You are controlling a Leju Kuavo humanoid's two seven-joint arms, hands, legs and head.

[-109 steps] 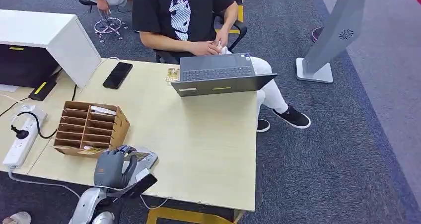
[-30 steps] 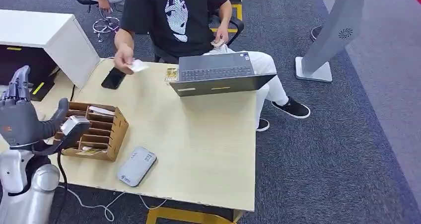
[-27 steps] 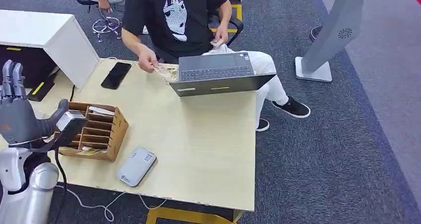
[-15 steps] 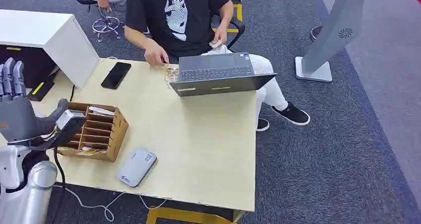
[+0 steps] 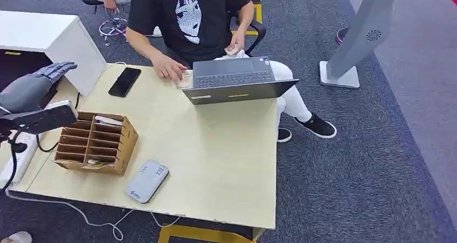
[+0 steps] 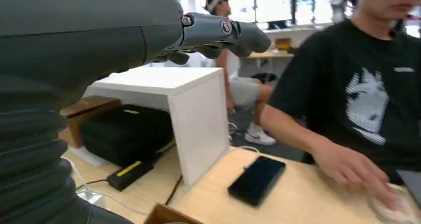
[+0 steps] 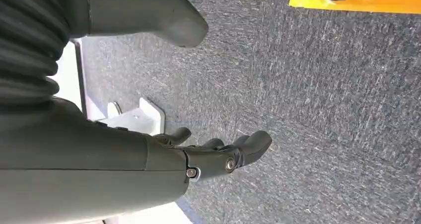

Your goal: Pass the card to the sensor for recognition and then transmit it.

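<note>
Head view shows the left hand [image 5: 33, 87] raised beside the table [image 5: 215, 157], fingers [image 5: 62, 68] spread, holding nothing; the right hand [image 7: 208, 157] hangs loosely open over carpet. The card [image 5: 185, 81] lies under the person's hand [image 5: 170, 70] by the laptop [image 5: 237, 81], well apart from the sensor [image 5: 146, 181]. It looks thin, stiff and slick, best pinched at an edge.

Bare tabletop [image 5: 215, 146] beyond cardboard organizer [image 5: 97, 143]

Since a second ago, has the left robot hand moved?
Yes. The left robot hand tipped from upright to pointing toward the white cabinet.
</note>
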